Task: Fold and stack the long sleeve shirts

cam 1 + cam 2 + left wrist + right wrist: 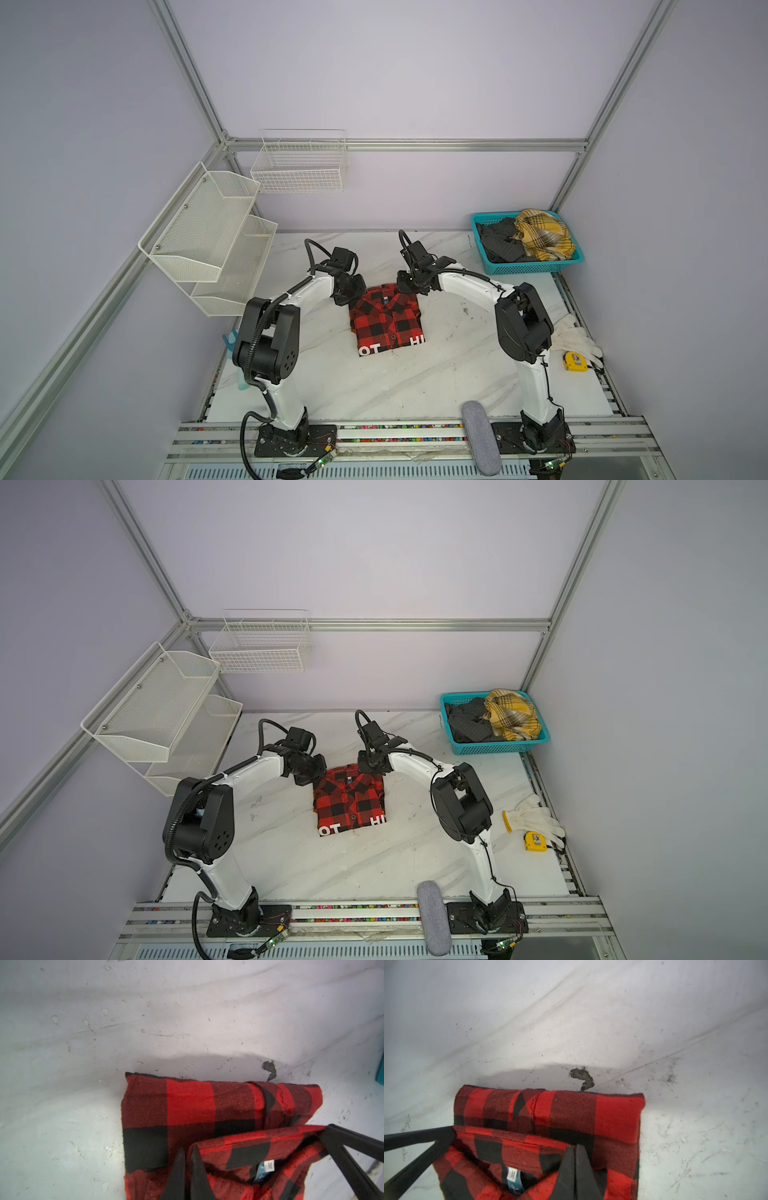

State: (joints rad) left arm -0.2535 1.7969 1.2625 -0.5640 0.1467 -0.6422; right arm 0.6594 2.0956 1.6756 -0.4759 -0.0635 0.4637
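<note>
Where the arms (469,282) reach over the bench (415,386), folded red-and-black check shirt (386,324) at centre, white lettering (370,350) nearest, left hand (188,1150) and right hand (574,1147) each pressed together pinching its far collar (519,1142), teal basket (536,269) of clothes (540,237) beyond

Gloves (577,338) and a tape measure (575,360) lie by the table's (395,386) right edge, a teal basket (523,269) behind them, a grey pouch (481,436) in front, racks (208,232) on the walls.

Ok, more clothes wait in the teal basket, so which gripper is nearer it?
Right. The right gripper holds the shirt on the basket's side; left gripper holds its far side.
</note>
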